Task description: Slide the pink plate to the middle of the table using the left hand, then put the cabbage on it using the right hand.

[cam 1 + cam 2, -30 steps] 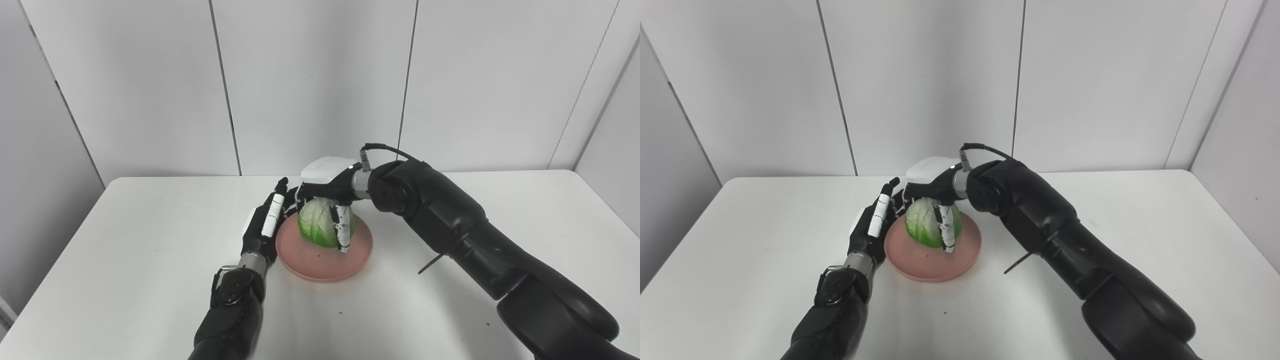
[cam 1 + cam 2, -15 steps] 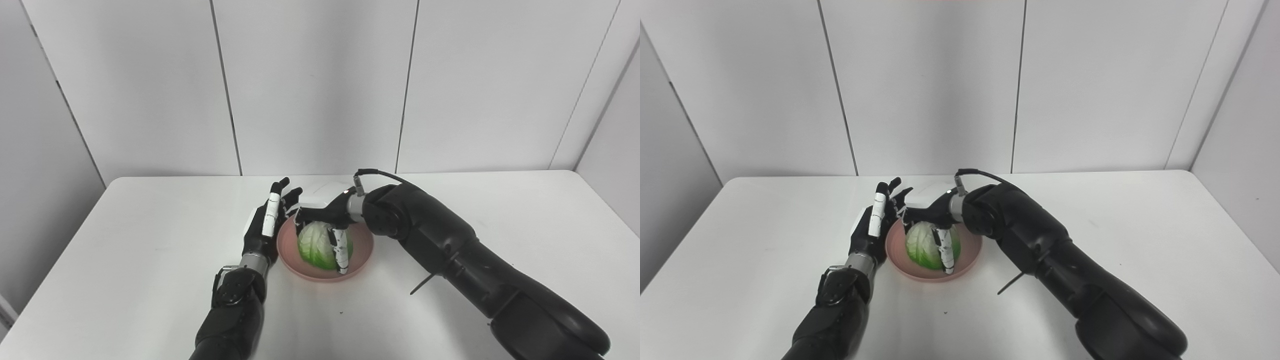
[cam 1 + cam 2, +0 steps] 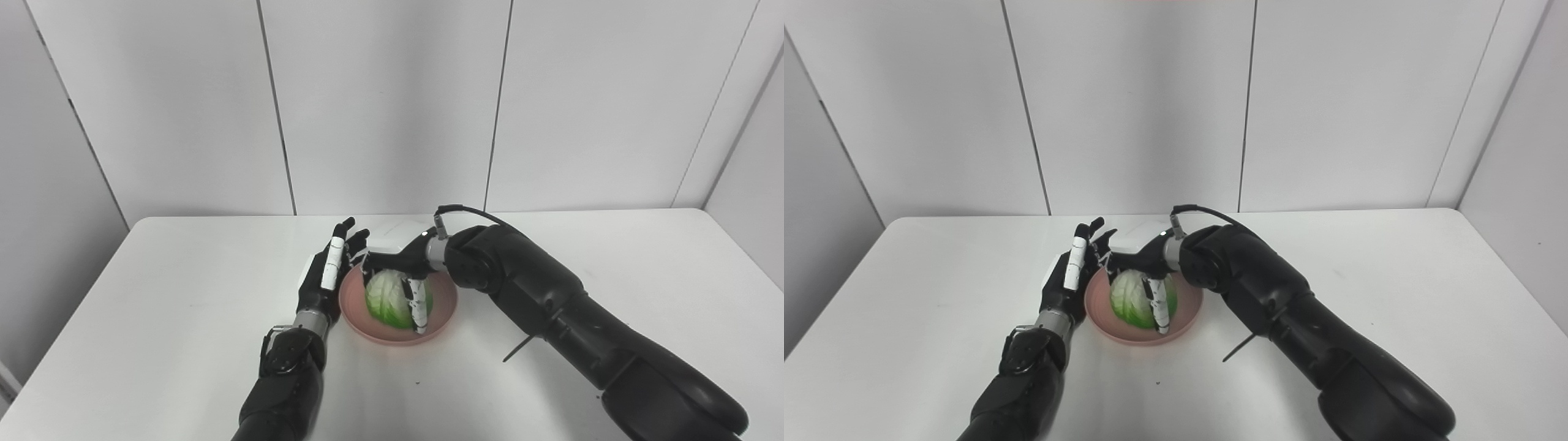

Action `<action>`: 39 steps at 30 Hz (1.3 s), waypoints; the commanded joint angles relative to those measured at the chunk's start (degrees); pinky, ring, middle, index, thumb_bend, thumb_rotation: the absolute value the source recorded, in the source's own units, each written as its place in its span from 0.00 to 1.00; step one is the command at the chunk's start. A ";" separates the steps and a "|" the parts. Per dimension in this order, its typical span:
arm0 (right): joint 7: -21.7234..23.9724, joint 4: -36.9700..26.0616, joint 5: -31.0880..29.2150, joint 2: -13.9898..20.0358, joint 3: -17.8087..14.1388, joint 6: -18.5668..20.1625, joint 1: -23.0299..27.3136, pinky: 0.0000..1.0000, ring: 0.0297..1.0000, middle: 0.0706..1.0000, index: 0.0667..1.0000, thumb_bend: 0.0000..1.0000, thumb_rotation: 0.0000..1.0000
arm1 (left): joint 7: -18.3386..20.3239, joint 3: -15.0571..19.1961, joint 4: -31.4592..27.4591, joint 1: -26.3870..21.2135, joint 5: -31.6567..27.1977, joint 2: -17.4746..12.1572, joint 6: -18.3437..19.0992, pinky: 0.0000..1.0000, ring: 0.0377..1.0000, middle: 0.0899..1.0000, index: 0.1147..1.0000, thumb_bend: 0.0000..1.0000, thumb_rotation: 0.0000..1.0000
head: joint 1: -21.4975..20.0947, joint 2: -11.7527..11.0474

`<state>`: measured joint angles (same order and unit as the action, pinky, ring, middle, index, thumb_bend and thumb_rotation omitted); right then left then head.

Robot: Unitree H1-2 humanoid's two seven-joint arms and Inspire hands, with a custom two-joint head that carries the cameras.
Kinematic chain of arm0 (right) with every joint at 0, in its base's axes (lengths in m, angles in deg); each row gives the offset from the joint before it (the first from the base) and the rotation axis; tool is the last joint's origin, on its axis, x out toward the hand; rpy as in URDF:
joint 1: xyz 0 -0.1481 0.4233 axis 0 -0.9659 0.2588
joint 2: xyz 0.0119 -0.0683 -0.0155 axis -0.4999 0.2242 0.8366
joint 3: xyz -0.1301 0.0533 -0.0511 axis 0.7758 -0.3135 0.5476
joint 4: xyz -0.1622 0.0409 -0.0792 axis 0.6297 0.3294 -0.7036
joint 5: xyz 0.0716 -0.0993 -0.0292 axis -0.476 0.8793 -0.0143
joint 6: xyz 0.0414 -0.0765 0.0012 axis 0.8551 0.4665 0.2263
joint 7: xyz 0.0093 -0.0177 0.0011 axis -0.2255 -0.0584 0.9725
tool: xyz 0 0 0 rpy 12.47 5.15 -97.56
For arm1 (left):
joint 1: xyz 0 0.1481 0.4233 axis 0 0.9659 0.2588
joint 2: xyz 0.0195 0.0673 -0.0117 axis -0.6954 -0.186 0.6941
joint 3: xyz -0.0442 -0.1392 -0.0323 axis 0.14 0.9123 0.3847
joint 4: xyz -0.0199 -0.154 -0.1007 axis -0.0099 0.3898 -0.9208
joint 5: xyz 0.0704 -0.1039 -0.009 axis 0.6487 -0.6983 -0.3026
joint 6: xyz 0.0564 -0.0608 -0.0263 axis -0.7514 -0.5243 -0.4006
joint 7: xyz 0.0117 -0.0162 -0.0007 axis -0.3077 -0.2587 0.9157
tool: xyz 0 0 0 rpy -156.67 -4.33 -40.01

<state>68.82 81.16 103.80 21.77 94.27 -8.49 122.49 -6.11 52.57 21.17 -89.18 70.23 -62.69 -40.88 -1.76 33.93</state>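
Note:
A pink plate (image 3: 442, 309) lies near the middle of the white table (image 3: 153, 294). A green and white cabbage (image 3: 386, 298) rests in the plate. My right hand (image 3: 397, 257) sits over the cabbage from above, its fingers (image 3: 419, 306) wrapped down the cabbage's front and sides, shut on it. My left hand (image 3: 326, 275) stands upright just left of the plate's rim, fingers spread and pointing up, holding nothing. Whether it touches the rim I cannot tell.
White wall panels (image 3: 392, 104) rise behind the table's far edge. The table's right edge (image 3: 744, 257) and left edge (image 3: 67, 306) are in view. My right forearm (image 3: 551, 300) crosses the table's right half.
The right hand has come down with the cabbage, from held above the plate to resting in it. The left hand stays beside the plate, its fingers a little more upright.

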 commanded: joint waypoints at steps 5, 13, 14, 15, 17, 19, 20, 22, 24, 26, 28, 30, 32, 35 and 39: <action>3.74 -2.57 3.79 0.92 1.86 3.41 3.94 0.99 0.99 0.94 0.82 1.00 0.41 | 0.25 -0.26 1.85 2.85 -0.21 1.01 -1.06 0.84 0.90 0.85 0.91 1.00 0.92 | -0.11 0.06; 5.51 -1.10 4.71 0.82 2.30 3.58 4.44 1.00 1.00 1.00 0.84 1.00 0.57 | -0.08 -0.35 0.82 3.01 -0.12 1.00 -0.45 0.83 0.89 0.85 0.92 0.99 0.92 | 0.08 0.11; 5.93 -1.09 4.90 0.86 2.41 3.78 4.58 1.00 1.00 1.00 0.85 1.00 0.58 | -0.04 -0.41 0.79 3.03 -0.06 0.93 -0.44 0.83 0.90 0.85 0.92 0.99 0.92 | 0.08 0.11; 6.34 -1.09 5.15 0.92 2.56 3.95 4.76 1.00 1.00 1.00 0.87 1.00 0.59 | 0.04 -0.36 0.76 3.05 -0.16 0.90 -0.38 0.83 0.90 0.85 0.92 1.00 0.93 | 0.08 0.11; 7.05 -1.22 5.29 0.99 2.56 4.34 5.03 1.00 1.00 1.00 0.89 1.00 0.59 | 0.06 -0.21 0.49 3.15 -0.38 0.92 -0.15 0.84 0.91 0.85 0.91 1.00 0.92 | 0.01 0.21; 7.58 -0.98 4.96 1.15 2.05 4.59 5.65 1.00 1.00 1.00 0.91 1.00 0.58 | 0.18 -0.09 0.39 3.20 -0.55 0.89 -0.22 0.84 0.91 0.85 0.90 1.00 0.91 | 0.01 0.21; 7.45 -0.93 4.16 1.46 1.16 4.48 6.02 1.00 1.00 1.00 0.91 1.00 0.58 | 0.16 -0.08 0.39 3.20 -0.50 0.80 -0.33 0.84 0.91 0.85 0.90 1.00 0.91 | 0.03 0.20; 5.08 -1.43 2.27 2.21 -1.30 3.86 5.97 1.00 1.00 1.00 0.90 1.00 0.60 | 0.04 -0.12 0.30 3.21 -0.35 0.70 -0.49 0.82 0.91 0.85 0.91 1.00 0.92 | 0.35 0.15; -1.71 -3.19 -1.02 3.40 -6.33 1.91 4.71 1.00 0.95 0.91 0.84 1.00 0.66 | 0.13 -0.06 0.21 3.17 -0.43 0.59 -0.57 0.83 0.91 0.84 0.91 0.99 0.92 | 0.53 0.22; -5.50 -4.48 -4.00 3.96 -10.52 0.65 3.72 0.86 0.92 0.87 0.81 1.00 0.68 | 0.23 0.22 0.18 3.11 -0.79 0.54 -0.34 0.86 0.91 0.85 0.91 1.00 0.91 | 0.68 0.19; -7.67 -4.71 -9.38 4.29 -15.14 -1.31 2.77 0.81 0.89 0.86 0.81 1.00 0.68 | 0.16 0.60 0.01 3.08 -1.11 0.40 -0.02 0.86 0.91 0.84 0.90 1.00 0.90 | 0.41 0.18; -7.89 -4.54 -14.22 4.52 -18.37 -2.50 1.99 0.78 0.86 0.85 0.81 1.00 0.71 | 0.50 0.82 0.00 3.00 -1.28 0.15 0.15 0.86 0.91 0.84 0.90 1.00 0.89 | 0.23 0.16; -5.53 -3.99 -20.39 4.11 -21.69 -0.94 1.26 0.84 0.89 0.88 0.84 1.00 0.72 | 0.80 0.90 0.29 2.78 -1.34 -0.05 0.14 0.86 0.92 0.84 0.91 1.00 0.89 | 0.34 0.12; -4.12 0.67 -29.93 3.05 -27.15 -1.48 0.47 0.88 0.93 0.92 0.89 1.00 0.80 | 0.87 1.00 0.60 2.48 -1.42 -0.22 0.13 0.85 0.91 0.84 0.90 1.00 0.89 | 0.45 0.13; -10.38 7.89 -36.16 0.57 -32.79 -6.05 -0.36 0.99 0.99 0.98 0.98 1.00 0.95 | 0.95 1.10 0.74 2.26 -1.55 -0.48 0.20 0.86 0.92 0.84 0.90 1.00 0.88 | 0.30 0.21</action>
<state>62.13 89.18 70.90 23.19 63.63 -10.78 120.27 -5.46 53.32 20.07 -88.86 69.05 -62.96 -40.52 -1.49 34.19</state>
